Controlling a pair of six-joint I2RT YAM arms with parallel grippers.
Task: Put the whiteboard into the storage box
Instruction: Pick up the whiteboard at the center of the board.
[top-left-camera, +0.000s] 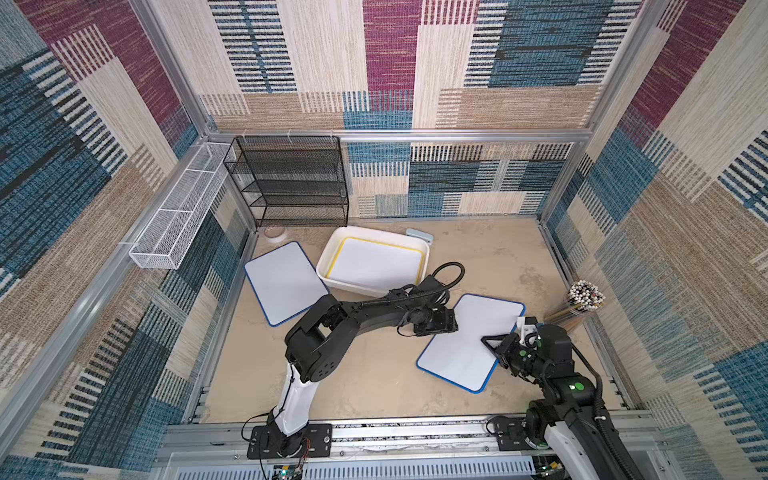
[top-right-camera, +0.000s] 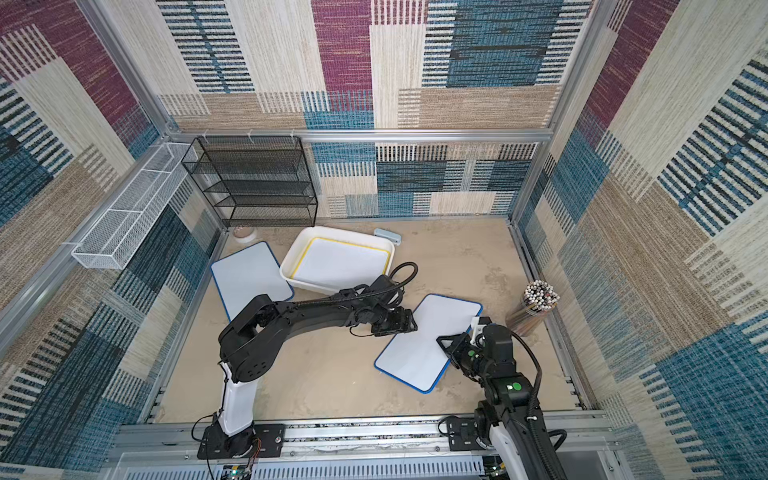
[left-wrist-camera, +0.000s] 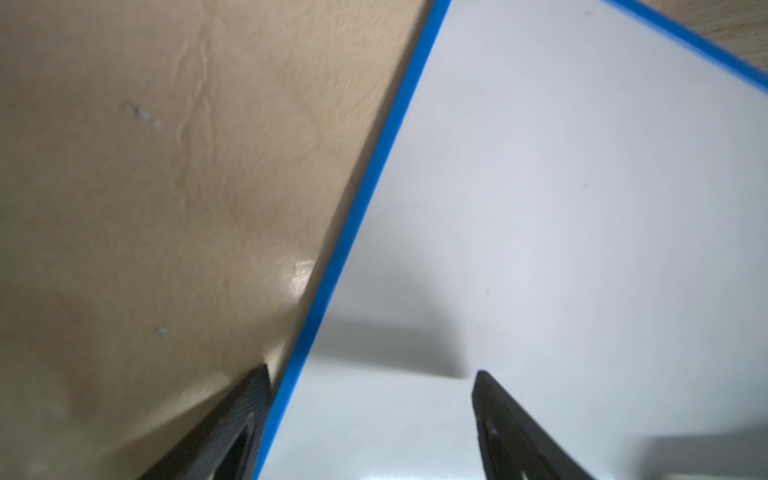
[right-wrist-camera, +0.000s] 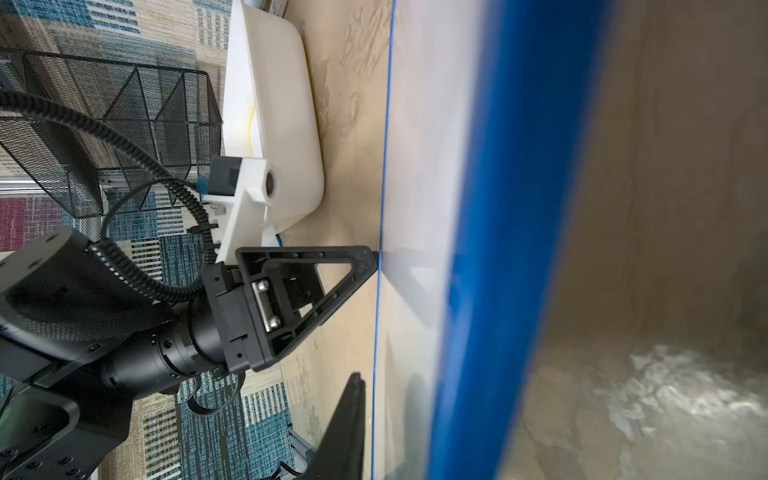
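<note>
A blue-rimmed whiteboard (top-left-camera: 465, 349) (top-right-camera: 415, 353) lies at the right of the table. My right gripper (top-left-camera: 487, 340) (top-right-camera: 440, 340) is shut on its right edge. One finger (right-wrist-camera: 349, 424) presses on the white face, and the other is hidden behind the blue rim (right-wrist-camera: 498, 249). My left gripper (top-left-camera: 455, 322) (left-wrist-camera: 371, 371) stands open astride the board's far left edge, its tip (right-wrist-camera: 372, 259) at the rim. The white storage box (top-left-camera: 332, 249) (top-right-camera: 345, 230) (right-wrist-camera: 282, 104) stands behind, with a yellow-rimmed whiteboard (top-left-camera: 374, 262) inside.
A second blue-rimmed whiteboard (top-left-camera: 282, 282) lies left of the box. A black mesh rack (top-left-camera: 291, 183) and a white wire basket (top-left-camera: 183, 216) stand at the back left. A cup of pencils (top-left-camera: 582, 303) is near the right wall. A pale blue eraser (top-left-camera: 419, 236) lies behind the box.
</note>
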